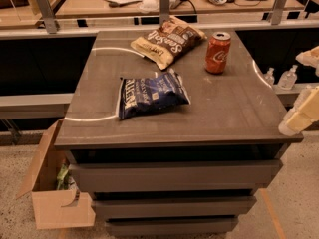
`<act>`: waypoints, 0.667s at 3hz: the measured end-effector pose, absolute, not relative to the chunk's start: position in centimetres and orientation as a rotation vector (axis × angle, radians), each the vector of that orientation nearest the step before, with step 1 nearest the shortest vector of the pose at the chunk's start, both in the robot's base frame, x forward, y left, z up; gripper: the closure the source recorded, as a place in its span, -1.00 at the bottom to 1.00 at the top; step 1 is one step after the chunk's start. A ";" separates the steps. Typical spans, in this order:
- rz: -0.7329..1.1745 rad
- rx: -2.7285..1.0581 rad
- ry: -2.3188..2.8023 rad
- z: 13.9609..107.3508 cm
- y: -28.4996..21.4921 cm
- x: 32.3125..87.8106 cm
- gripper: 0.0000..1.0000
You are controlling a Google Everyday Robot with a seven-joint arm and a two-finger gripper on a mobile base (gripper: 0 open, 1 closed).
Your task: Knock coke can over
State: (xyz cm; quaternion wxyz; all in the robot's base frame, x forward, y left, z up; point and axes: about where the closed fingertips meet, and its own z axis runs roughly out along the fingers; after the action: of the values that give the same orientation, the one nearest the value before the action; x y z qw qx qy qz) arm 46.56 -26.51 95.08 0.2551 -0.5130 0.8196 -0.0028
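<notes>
hand (301, 118) off table (234, 108) edge, gripper open | coke can (218, 52) upright, long axis vertical

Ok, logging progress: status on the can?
Hand at table's right edge. Coke can upright, back right, untouched. Chip bags left of it, out of the way.

Table (224, 108) holds coke can (218, 53), blue bag (152, 95), brown bag (168, 40); gripper (299, 121) beside right edge.
</notes>
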 end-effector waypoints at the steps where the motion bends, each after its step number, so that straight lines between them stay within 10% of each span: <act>1: 0.061 -1.140 2.158 93.5 -31.0 50.3 -1.00; 2: 0.134 -0.963 2.039 92.9 -33.6 55.0 -1.00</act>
State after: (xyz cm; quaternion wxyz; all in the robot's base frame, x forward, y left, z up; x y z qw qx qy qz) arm 55.00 -33.55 92.85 0.4271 -0.3855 0.8161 0.0538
